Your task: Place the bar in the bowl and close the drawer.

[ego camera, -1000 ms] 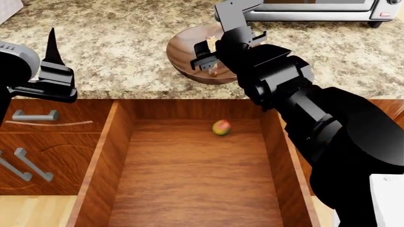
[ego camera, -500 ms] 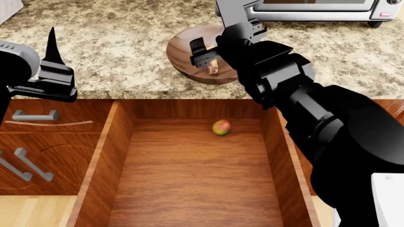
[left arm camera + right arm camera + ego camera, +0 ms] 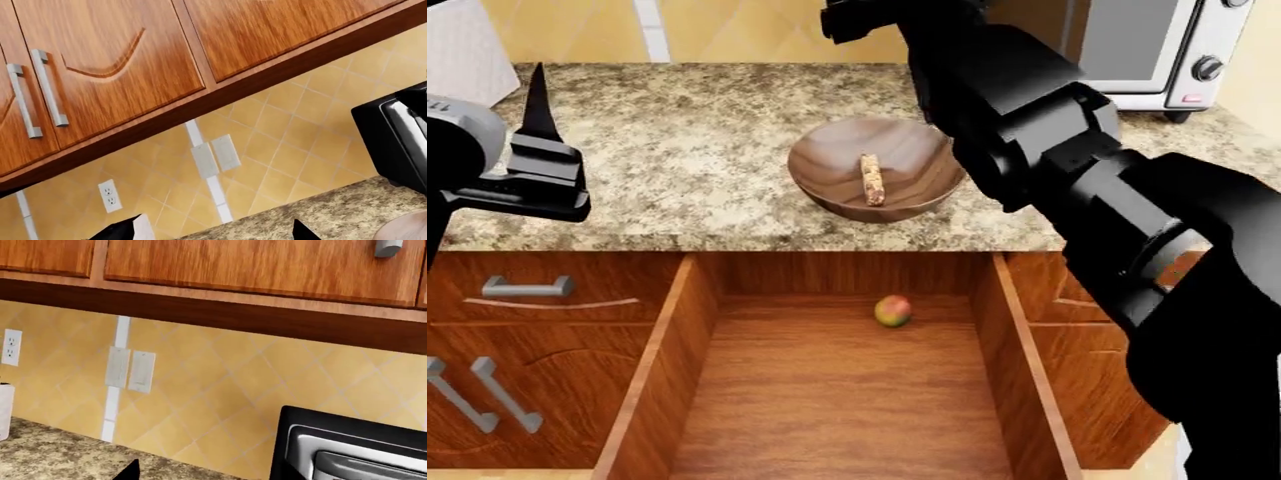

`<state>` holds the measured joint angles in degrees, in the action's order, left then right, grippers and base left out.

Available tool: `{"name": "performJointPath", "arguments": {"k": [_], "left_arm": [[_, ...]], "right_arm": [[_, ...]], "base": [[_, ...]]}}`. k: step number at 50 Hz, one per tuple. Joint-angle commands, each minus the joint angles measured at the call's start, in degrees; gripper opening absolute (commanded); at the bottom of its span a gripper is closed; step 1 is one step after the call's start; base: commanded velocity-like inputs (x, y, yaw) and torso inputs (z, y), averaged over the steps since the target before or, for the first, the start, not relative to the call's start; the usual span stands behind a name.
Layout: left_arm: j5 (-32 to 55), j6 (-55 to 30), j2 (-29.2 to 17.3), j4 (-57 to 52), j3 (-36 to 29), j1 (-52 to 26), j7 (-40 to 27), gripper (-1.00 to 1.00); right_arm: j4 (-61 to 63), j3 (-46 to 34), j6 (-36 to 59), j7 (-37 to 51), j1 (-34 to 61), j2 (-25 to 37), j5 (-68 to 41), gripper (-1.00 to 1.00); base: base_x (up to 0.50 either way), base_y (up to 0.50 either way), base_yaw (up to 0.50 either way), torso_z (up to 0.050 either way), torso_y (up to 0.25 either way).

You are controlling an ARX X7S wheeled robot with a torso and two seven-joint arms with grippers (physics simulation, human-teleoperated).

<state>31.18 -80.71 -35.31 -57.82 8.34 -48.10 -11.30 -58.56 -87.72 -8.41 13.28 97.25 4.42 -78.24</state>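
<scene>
Now the bar [image 3: 872, 180] lies inside the bowl [image 3: 827, 150], near the counter's [image 3: 694, 150] front edge. Below, the drawer [image 3: 681, 350] stands open, a small fruit [image 3: 892, 311] near its back wall. A toaster oven [image 3: 1154, 50] sits at the back right corner. Right arm reaches high above the bowl, its pincer [image 3: 200, 471] released; left pincer [image 3: 217, 229] hovers parted over the left edge.

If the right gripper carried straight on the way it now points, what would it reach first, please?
Probably the tiled wall behind the counter, just beside the toaster oven; the right gripper faces it with nothing between, though the depth is unclear.
</scene>
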Motion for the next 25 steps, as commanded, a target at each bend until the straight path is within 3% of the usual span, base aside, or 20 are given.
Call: {"name": "performJointPath", "arguments": {"k": [1,12,20,25], "left_arm": [[1.6,-0.2,0.2,0.0,0.8,0.3,-0.9,1.00],[2.5,2.3,0.3,-0.7,2.2,4.2,-1.9,1.00],[5.2,4.0,-0.2,-1.9,3.4,6.7,-4.4,1.00],[11.2,6.6,-2.5,-2.0,4.0,8.2,-9.4,1.00]], "right_arm": [[32.7,-0.8,-2.1,18.6,1.5,17.0,-0.1,1.00],[68.9,-3.5,-1.6,36.1,0.2,38.3,4.4,1.00],[83.8,-4.5,-3.0,42.7,-1.9,48.1,8.7,1.00],[91.8,-5.0,-0.8,46.8,-0.9,52.7,11.7,1.00]], "base": [[0.00,0.00,0.00,0.000,0.250],[0.00,0.00,0.00,0.000,0.250],[0.00,0.00,0.00,0.000,0.250],[0.00,0.00,0.00,0.000,0.250]]}}
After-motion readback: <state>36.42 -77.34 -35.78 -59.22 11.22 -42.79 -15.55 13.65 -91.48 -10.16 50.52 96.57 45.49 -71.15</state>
